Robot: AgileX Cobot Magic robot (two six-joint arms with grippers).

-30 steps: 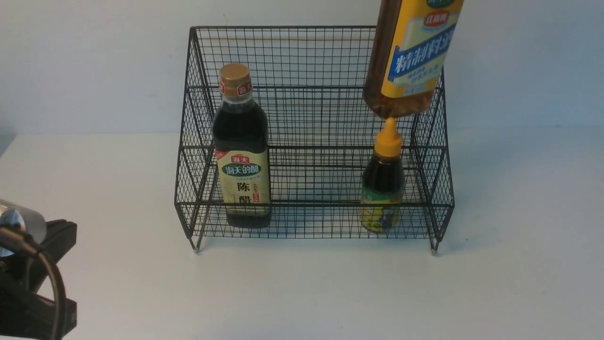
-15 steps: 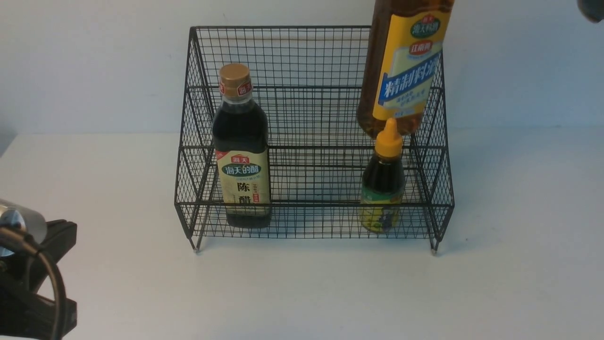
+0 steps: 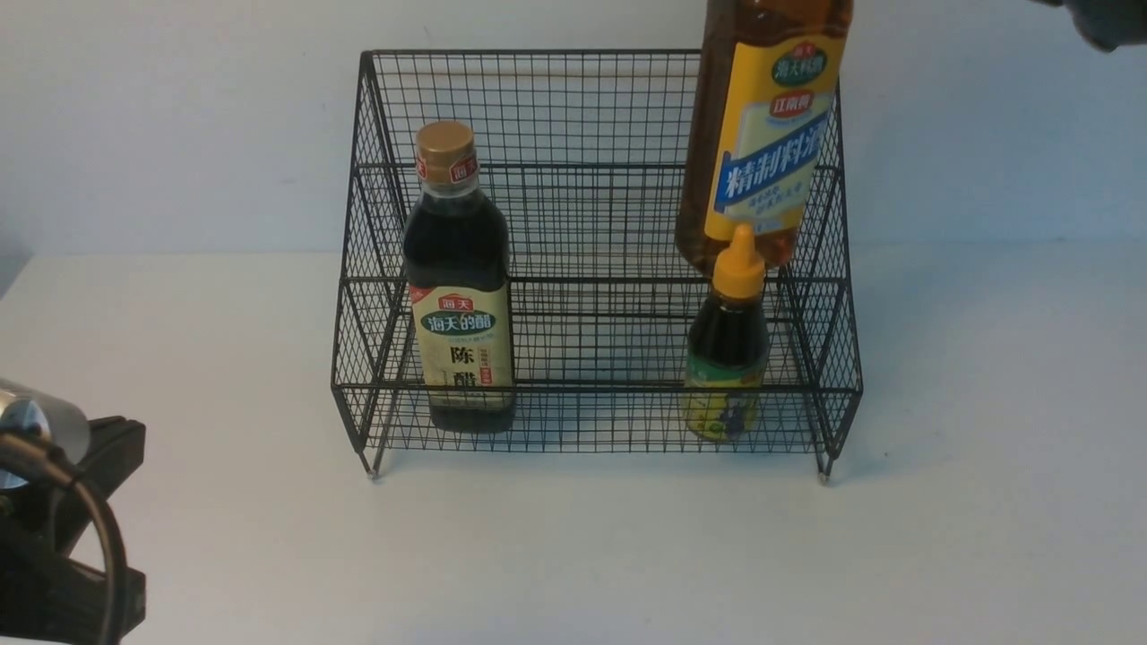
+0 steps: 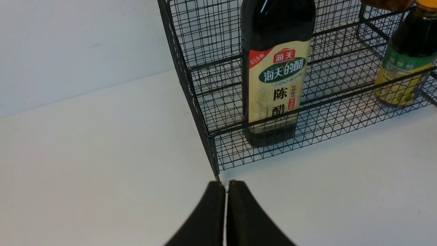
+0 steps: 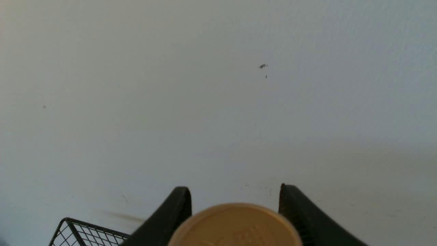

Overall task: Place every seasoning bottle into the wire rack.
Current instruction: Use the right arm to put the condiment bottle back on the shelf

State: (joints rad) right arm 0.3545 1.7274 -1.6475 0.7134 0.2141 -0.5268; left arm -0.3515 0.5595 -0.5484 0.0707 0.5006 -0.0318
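Two stand in the rack [image 3: 591, 107]: vinegar bottle [image 3: 459, 296], squeeze bottle [image 3: 728, 349]. Right gripper [image 5: 234, 191] clamps amber bottle [image 3: 762, 134]; left gripper [image 4: 225, 186] closed, empty.

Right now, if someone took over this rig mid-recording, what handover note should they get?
The left gripper is shut and empty, low at the robot's left, apart from the wire rack.
The right gripper is shut on the amber bottle near its cap, holding it slightly tilted over the rack's right end, behind the squeeze bottle.
Done: the vinegar bottle stands in the lower tier at left, the squeeze bottle at right.
Left: seat the amber bottle, release, withdraw. Whether its base touches the shelf is unclear.
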